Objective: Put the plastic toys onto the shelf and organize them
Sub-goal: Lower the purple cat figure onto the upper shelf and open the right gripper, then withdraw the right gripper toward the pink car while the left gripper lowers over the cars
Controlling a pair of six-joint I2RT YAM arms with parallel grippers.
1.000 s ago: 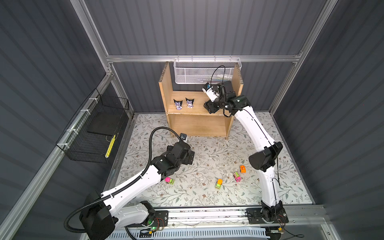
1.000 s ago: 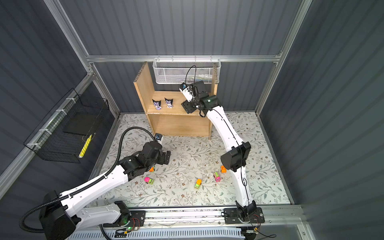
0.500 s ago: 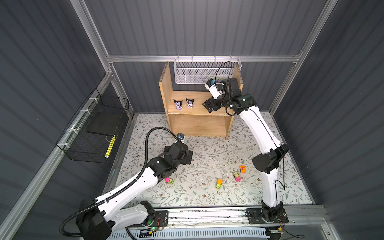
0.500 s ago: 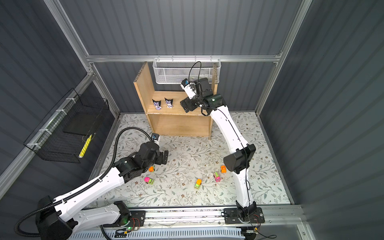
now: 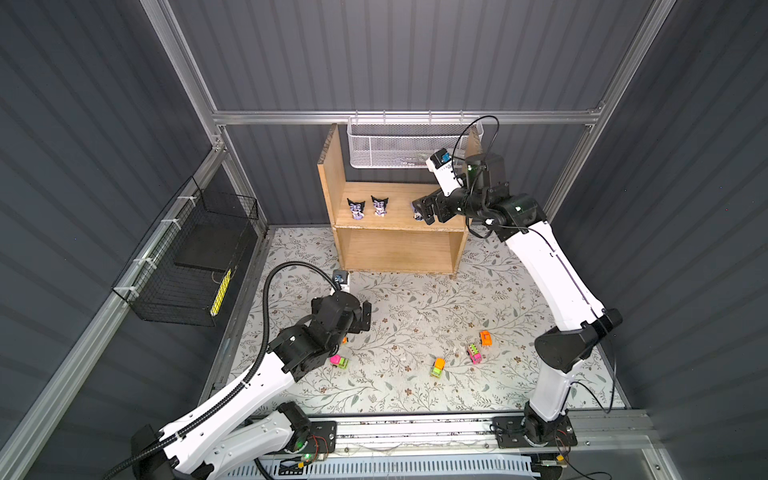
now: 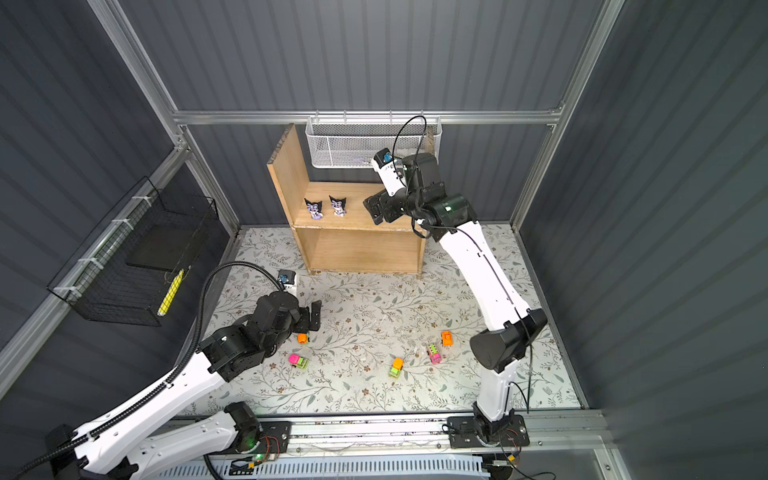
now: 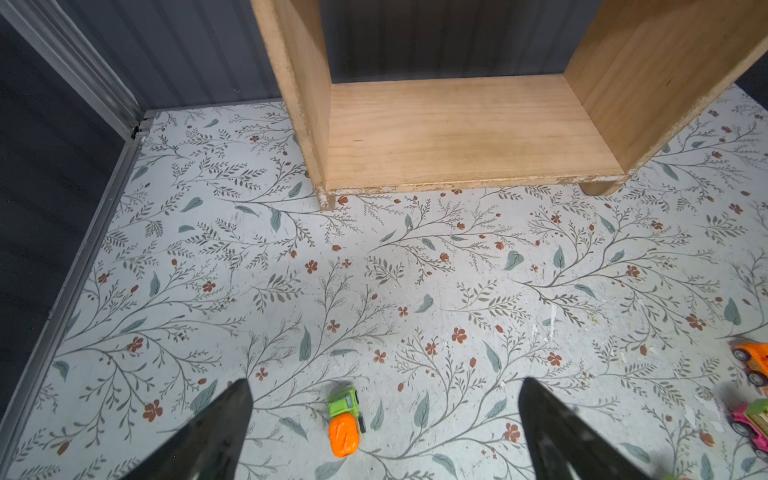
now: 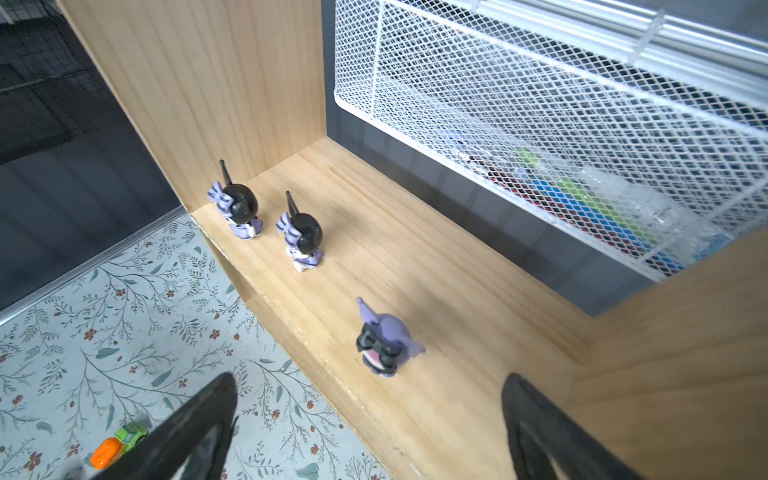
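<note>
Robot test cell, aluminium frame [image 5: 395,117], grey panels [image 5: 374,54]

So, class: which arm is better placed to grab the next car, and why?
Left. The left gripper, open, hangs right by a car; the right gripper is up at the shelf by a figurine, far from any car.

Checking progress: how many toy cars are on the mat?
5, all on the mat: green-orange truck by the left gripper, pink-green car beside it, orange-green car mid-mat, pink car and orange car rightward. More could be hidden.
</note>
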